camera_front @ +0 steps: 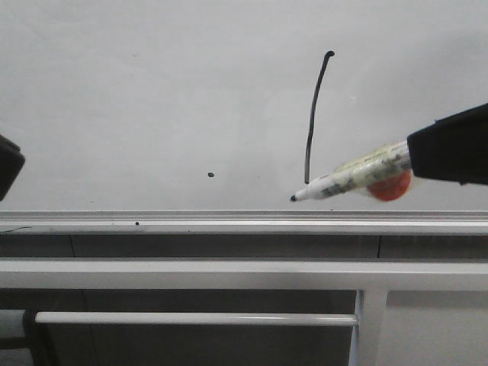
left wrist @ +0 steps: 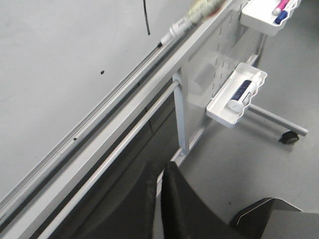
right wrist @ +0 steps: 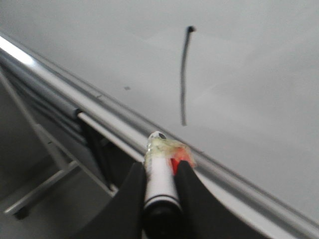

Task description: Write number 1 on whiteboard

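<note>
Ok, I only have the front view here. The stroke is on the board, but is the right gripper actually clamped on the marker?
Observer: Yes. In the right wrist view the right gripper has both fingers pressed against the marker barrel.
Operator: And the left gripper? I see just a black corner.
Observer: The left wrist view shows the left gripper open, with nothing between its fingers.
Operator: Any spare pens around?
Observer: A white tray in the left wrist view holds a pink one and a blue one.
</note>
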You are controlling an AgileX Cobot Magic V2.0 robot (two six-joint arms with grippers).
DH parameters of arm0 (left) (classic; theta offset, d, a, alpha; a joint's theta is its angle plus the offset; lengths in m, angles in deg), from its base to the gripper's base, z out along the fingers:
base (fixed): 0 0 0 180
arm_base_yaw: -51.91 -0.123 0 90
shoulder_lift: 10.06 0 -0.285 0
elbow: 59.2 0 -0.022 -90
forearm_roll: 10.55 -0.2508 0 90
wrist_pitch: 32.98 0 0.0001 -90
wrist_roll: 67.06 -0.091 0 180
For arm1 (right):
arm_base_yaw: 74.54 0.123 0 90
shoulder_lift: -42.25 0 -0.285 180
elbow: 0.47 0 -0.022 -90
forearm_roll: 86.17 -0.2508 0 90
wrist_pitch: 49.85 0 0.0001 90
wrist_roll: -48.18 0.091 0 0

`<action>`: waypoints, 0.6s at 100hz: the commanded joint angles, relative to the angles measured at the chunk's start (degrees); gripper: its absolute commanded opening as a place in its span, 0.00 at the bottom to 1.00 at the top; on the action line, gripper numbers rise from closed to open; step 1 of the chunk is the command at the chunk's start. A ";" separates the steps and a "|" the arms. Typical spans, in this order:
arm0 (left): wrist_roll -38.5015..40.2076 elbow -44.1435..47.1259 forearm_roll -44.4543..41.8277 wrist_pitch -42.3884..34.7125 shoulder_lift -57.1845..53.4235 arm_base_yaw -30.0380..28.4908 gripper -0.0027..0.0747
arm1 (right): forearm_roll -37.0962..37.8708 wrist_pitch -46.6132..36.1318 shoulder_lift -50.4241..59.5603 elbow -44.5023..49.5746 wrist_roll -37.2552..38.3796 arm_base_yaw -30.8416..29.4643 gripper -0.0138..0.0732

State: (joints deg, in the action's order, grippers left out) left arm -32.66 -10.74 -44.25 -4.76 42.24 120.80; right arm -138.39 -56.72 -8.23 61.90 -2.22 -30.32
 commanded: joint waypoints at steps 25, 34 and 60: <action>-13.71 -1.54 0.07 -11.08 1.39 0.38 0.20 | 1.43 13.91 5.26 -3.67 -0.31 1.27 0.11; -18.45 -1.54 0.07 -11.19 2.27 0.38 0.38 | 4.11 15.27 4.56 -6.35 -0.31 1.27 0.11; -20.94 -1.54 -4.03 -11.35 2.64 0.38 0.51 | 5.64 18.28 -1.51 -11.73 -0.31 0.89 0.11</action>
State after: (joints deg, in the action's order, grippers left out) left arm -53.19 -10.74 -45.03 -12.67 44.89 120.80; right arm -132.61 -37.46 -7.67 53.19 -2.22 -28.96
